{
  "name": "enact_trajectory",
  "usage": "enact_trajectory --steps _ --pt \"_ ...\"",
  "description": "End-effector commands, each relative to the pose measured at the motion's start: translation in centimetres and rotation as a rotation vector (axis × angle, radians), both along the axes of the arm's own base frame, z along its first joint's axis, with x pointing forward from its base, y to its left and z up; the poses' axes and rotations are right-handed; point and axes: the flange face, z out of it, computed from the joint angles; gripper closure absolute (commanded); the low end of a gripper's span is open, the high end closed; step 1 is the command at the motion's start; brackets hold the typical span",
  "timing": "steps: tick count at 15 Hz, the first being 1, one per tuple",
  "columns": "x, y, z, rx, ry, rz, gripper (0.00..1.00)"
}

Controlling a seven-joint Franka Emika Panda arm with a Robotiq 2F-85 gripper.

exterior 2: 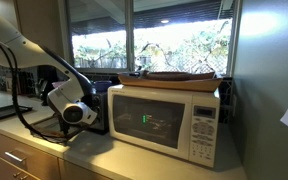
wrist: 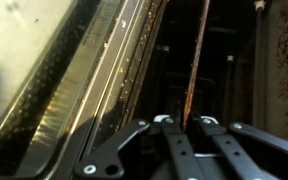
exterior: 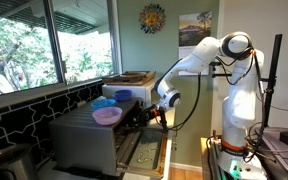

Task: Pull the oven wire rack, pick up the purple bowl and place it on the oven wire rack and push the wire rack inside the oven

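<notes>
Step one here: fingers [wrist: 170, 138] look clamped on the front bar of the oven wire rack [wrist: 197, 60], so next up is a straight pull outward.

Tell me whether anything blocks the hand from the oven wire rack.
Nothing visible does. The oven door is down, and in the wrist view the hand sits at the oven wire rack, apparently shut on its front wire.
</notes>
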Motion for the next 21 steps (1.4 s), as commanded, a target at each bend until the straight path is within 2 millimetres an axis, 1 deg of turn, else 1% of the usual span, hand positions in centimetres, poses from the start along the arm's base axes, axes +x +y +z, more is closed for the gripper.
enact_trajectory --steps 1,6,15,21 --pt "-1.1 -0.7 0.6 -0.051 0.035 0.009 0.98" --pt "-2.1 -1.3 1.4 -0.107 0.116 0.042 0.98" --pt "-3.6 -1.9 3.1 -0.189 0.194 0.1 0.98" --pt "-3.6 -1.8 3.6 -0.224 0.215 0.127 0.98"
